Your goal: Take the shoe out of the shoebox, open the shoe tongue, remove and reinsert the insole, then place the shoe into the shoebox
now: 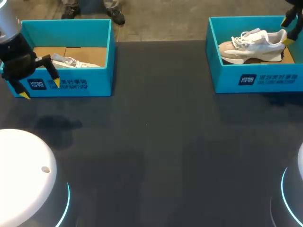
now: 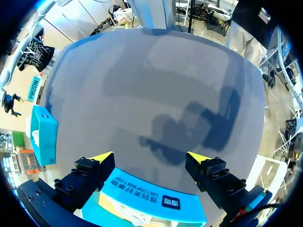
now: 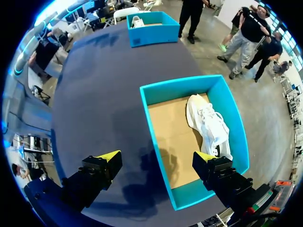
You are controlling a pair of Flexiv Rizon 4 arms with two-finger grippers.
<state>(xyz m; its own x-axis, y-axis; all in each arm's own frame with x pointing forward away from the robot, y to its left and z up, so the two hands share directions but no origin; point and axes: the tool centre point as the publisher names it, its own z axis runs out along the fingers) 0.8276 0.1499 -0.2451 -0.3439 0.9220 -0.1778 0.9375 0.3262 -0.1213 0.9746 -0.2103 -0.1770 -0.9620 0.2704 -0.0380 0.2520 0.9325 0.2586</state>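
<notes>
Head view: left shoebox [image 1: 66, 84] holds a white shoe [image 1: 66, 61]; right shoebox [image 1: 255, 80] holds a beige-white sneaker [image 1: 253, 45]. Left tool [image 2: 150, 156] and right tool [image 3: 157, 156] both gape apart.

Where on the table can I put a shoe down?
The table is bare between the left box and the right box and in front of both. Crowded inside them: the left shoe and the right shoe lie there.

Head camera high behind table [image 1: 156, 156]; wrist cameras close above left shoebox [image 2: 156, 198], right shoebox [image 3: 182, 85].
</notes>
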